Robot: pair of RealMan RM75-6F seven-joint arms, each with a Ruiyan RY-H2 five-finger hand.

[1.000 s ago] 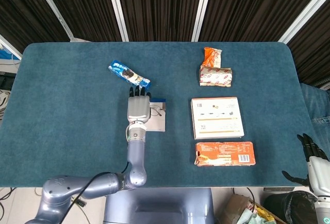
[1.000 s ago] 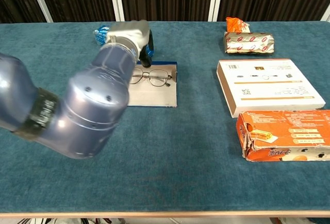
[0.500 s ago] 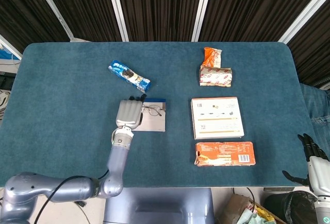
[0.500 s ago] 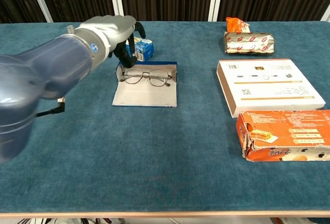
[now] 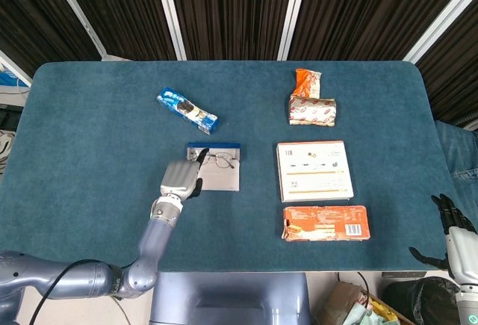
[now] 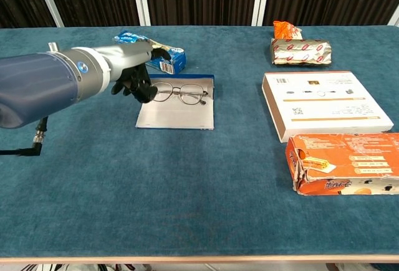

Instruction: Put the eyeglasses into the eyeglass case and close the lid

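Left hand (image 6: pixel 132 78) hovers at the left edge of the open eyeglass case (image 6: pixel 176 115), palm down with its dark fingers (image 6: pixel 138 88) curled loosely; it has hold of nothing that I can make out. Eyeglasses (image 6: pixel 181 93) lie folded inside the case, lenses toward its blue far rim. Behind the hand sits a blue cookie packet (image 5: pixel 187 110). Right hand (image 5: pixel 451 226) hangs off the table's (image 5: pixel 97 153) right edge, fingers spread and empty. Right of the case lie a white box (image 5: pixel 314 170), an orange carton (image 5: pixel 326 223), and 2 snack packs (image 5: pixel 311 102) beyond them.
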